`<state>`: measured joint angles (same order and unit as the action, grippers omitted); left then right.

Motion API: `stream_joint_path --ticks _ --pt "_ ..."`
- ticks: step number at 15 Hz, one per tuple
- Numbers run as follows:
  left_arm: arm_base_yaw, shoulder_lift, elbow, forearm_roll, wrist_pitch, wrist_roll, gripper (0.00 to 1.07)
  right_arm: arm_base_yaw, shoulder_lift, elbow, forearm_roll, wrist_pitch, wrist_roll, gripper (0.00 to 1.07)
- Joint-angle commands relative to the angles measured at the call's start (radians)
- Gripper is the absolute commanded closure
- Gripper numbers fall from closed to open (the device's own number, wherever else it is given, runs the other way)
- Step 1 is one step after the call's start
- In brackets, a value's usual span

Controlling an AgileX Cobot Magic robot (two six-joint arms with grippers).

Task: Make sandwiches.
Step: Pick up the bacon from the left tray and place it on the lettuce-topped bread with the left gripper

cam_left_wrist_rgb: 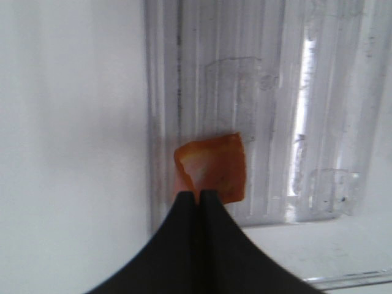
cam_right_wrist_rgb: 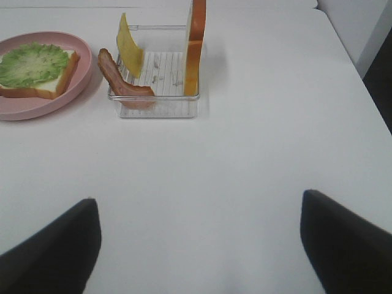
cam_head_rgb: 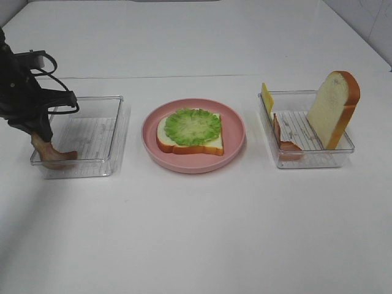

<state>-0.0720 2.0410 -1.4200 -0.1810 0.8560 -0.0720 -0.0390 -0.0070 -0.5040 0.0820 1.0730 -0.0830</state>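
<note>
From the high camera, the left claw stood at the near left corner of the left tray. It pinched the upper end of a bacon strip, and the rest of the strip trailed down toward the tray floor. How tightly the jaws met could not be told from here. In the middle of the table sat the plate with the bread flat on it and the lettuce on top. The right tray held an upright slice leaning at its right side. The cheese stood at its far left corner, and a second strip lay against its left wall.

The left wrist camera gave what the high one could not. The left claw had its two black fingers pressed together at the tips, with the folded orange bacon strip caught just past them over the ribbed left tray.

Only the right wrist camera showed the right claw. It was spread wide over bare table, with nothing between its fingers and touching nothing. Ahead of it were the right tray, the cheese, the second strip, the upright slice, and the plate bearing the bread and lettuce.
</note>
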Motion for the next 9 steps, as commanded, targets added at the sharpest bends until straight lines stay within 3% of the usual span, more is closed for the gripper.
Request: stream_joint_path --ticks 1,3,5,6,9 --pt "-0.001 -0.041 -0.044 -0.127 -0.011 0.062 1.07 -0.006 -0.013 0.0 0.002 -0.011 -0.008 0.25" --pt "-0.002 -0.043 -0.088 -0.234 0.002 0.111 1.07 -0.006 -0.013 0.0 0.002 -0.011 -0.008 0.25" --pt "-0.006 -0.043 -0.126 -0.442 -0.003 0.215 1.07 -0.006 -0.013 0.0 0.002 -0.011 -0.008 0.25" --pt "-0.028 -0.043 -0.125 -0.649 -0.031 0.347 1.07 -0.006 -0.013 0.0 0.002 -0.011 -0.008 0.25" --pt "-0.096 -0.042 -0.125 -0.823 -0.08 0.455 1.07 -0.006 -0.013 0.0 0.002 -0.011 -0.008 0.25"
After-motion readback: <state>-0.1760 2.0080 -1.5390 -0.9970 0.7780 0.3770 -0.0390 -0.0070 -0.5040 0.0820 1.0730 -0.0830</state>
